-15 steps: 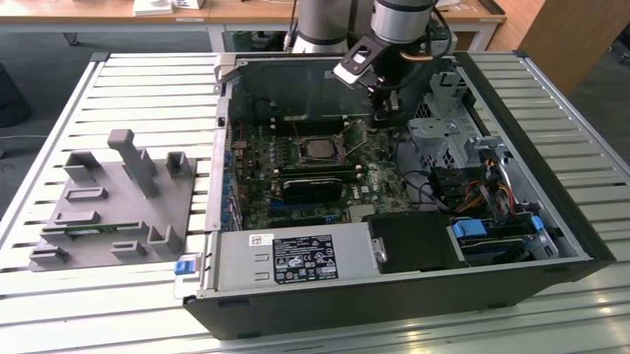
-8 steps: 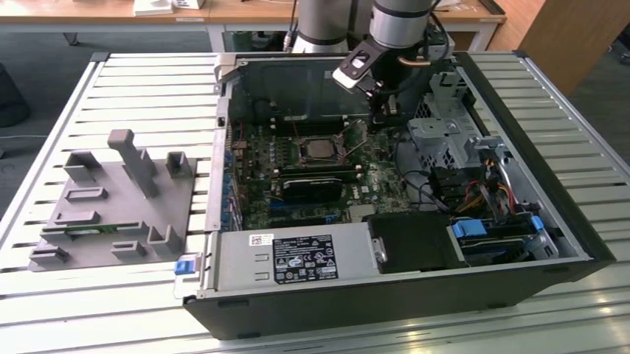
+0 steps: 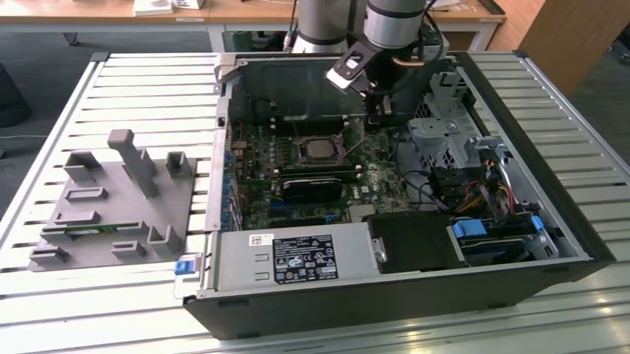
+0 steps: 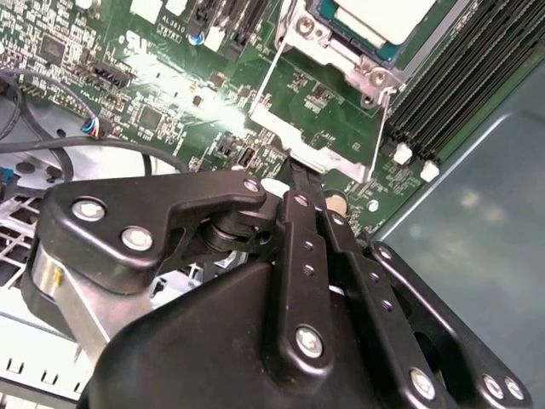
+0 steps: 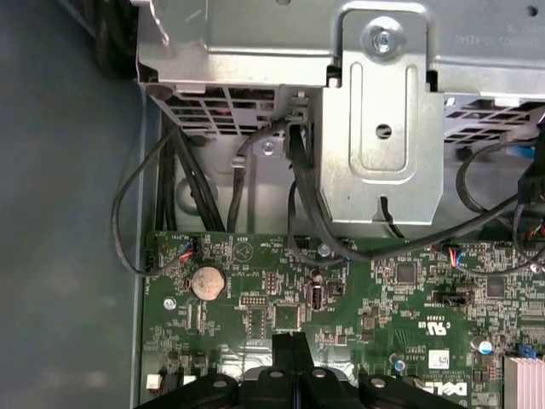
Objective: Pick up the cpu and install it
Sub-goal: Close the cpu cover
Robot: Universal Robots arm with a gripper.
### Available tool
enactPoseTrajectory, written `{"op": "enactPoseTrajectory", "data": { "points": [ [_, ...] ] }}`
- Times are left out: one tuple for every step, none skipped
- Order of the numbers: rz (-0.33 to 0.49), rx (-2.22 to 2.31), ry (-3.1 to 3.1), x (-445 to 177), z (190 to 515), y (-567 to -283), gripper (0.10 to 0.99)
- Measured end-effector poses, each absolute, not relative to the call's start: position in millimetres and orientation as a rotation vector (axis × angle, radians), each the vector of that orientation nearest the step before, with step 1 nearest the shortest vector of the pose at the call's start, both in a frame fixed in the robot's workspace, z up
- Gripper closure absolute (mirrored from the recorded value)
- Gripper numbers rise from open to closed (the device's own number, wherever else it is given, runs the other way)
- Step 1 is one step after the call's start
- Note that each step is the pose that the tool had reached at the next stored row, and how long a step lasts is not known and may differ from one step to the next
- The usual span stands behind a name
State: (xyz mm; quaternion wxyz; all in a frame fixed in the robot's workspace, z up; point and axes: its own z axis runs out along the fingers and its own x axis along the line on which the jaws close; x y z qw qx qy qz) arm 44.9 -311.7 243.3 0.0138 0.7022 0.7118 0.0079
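Nearest in the exterior view, a power supply (image 3: 295, 258) is seen at the front of the open computer case (image 3: 394, 310) on the slatted worktop (image 3: 147, 88), with a grey fixture (image 3: 108, 199) parked off to the exterior view's left. A bit further in, the cpu (image 3: 317, 150) is found seated in its socket on the green motherboard (image 3: 374, 173), silver top up. Just past it, the end effector (image 3: 374, 124) is held down close to the board beside the socket, fingers pinched narrow with nothing seen between them, and desks (image 3: 246, 11) can be made out at the very back.
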Motion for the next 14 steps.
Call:
{"op": "enactPoseTrajectory", "data": {
  "points": [
    [0.025, 2.187, 2.217, 44, 243, -312, 0.98],
    [0.025, 2.187, 2.217, 43, 243, -312, 0.98],
    [0.025, 2.187, 2.217, 42, 243, -312, 0.98],
    [0.025, 2.187, 2.217, 41, 243, -312, 0.98],
    [0.025, 2.187, 2.217, 39, 243, -312, 0.98],
    [0.025, 2.187, 2.217, 38, 243, -312, 0.98],
    [0.025, 2.187, 2.217, 37, 243, -312, 0.98],
    [0.025, 2.187, 2.217, 36, 243, -312, 0.98],
    [0.025, 2.187, 2.217, 34, 243, -312, 0.98],
    [0.025, 2.187, 2.217, 33, 242, -312, 0.98],
    [0.025, 2.187, 2.217, 32, 242, -312, 0.98],
    [0.025, 2.187, 2.217, 30, 242, -312, 0.98],
    [0.025, 2.187, 2.217, 29, 242, -312, 0.98],
    [0.025, 2.187, 2.217, 28, 242, -312, 0.98]
  ]
}}
